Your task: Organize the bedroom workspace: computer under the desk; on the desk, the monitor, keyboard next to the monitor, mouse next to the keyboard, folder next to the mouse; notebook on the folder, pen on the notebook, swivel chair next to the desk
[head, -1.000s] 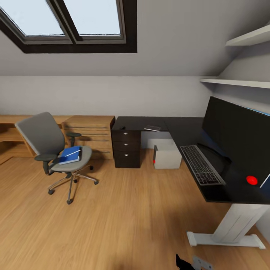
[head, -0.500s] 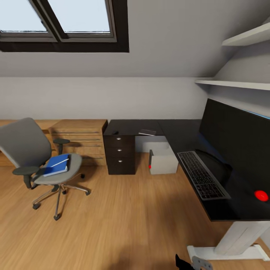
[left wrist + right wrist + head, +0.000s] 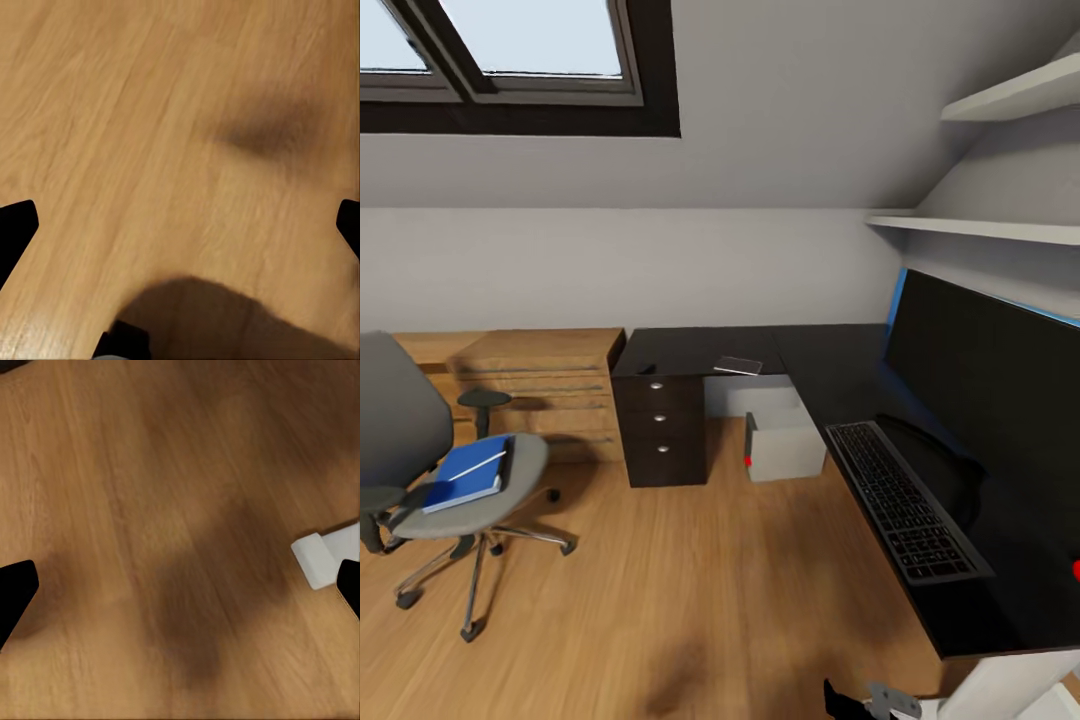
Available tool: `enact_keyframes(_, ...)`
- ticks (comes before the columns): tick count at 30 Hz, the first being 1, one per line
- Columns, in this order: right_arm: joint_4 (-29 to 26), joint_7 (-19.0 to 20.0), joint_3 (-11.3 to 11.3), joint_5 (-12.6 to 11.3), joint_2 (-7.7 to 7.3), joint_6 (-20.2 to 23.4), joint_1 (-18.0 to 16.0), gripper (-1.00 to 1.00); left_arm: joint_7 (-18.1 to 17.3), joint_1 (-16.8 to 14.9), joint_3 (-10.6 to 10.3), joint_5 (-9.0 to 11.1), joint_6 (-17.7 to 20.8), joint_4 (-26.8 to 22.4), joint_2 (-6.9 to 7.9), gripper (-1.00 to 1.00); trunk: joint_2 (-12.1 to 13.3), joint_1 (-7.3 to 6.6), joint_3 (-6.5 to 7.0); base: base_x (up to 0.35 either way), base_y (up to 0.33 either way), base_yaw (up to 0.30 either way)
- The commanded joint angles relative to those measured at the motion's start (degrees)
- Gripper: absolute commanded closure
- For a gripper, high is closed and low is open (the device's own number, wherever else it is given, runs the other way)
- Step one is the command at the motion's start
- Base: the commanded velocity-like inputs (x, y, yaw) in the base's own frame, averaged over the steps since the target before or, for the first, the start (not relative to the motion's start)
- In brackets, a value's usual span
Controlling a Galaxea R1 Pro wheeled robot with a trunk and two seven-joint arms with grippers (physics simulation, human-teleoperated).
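Note:
A grey swivel chair [image 3: 405, 450] stands at the left on the wood floor, with a blue folder [image 3: 465, 478] lying on its seat. On the black L-shaped desk [image 3: 830, 365] stand a wide dark monitor [image 3: 990, 370] and a dark keyboard [image 3: 905, 500] in front of it. The red mouse [image 3: 1076, 570] is cut by the right edge. A thin grey notebook [image 3: 738, 365] lies on the desk's far wing. The grey computer [image 3: 785, 445] sits on the floor under the desk. My left gripper [image 3: 180, 225] and right gripper [image 3: 180, 589] hang open over bare floor.
A dark drawer unit [image 3: 660, 420] carries the desk's left end, with a wooden dresser [image 3: 540, 385] beside it. Two white shelves [image 3: 980, 225] run along the right wall. The desk's white foot [image 3: 322, 556] lies near my right gripper. Open floor stretches between chair and desk.
The camera has moved, so the far things shift left. The chair now sits at the left edge and the mouse is nearly out of frame at the right. Nothing was handled.

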Motion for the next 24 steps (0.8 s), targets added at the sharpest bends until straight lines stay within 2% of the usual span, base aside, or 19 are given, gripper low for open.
enact_keyframes(1, 0.1, 0.3, 0.4, -0.6, 0.02, -0.2, -0.1, -1.00, -0.5, 0.0, 0.2, 0.6, 0.0, 0.1, -0.02, -1.00, 0.0, 0.03, -0.01, 0.336, 0.000, -0.189)
enact_keyframes(8, 0.1, 0.3, 0.6, 0.3, 0.02, -0.2, 0.0, -1.00, -0.6, 0.0, 0.2, 0.6, 0.0, 0.1, -0.08, -1.00, 0.0, 0.03, 0.23, 0.336, 0.000, -0.167)
enact_keyframes(17, 0.2, 0.3, 0.8, 4.7, 0.07, -0.2, 0.5, -1.00, -0.6, 0.0, 0.2, 0.6, 0.0, 0.1, -0.09, -1.00, 0.0, 0.03, 0.28, 0.336, 0.001, -0.041)
enact_keyframes(24, 0.2, 0.3, 0.8, 5.3, 0.10, -0.2, 0.5, -1.00, -0.6, 0.0, 0.2, 0.6, -0.1, 0.1, -0.09, -1.00, 0.0, 0.03, 0.28, 0.335, 0.079, -0.004)
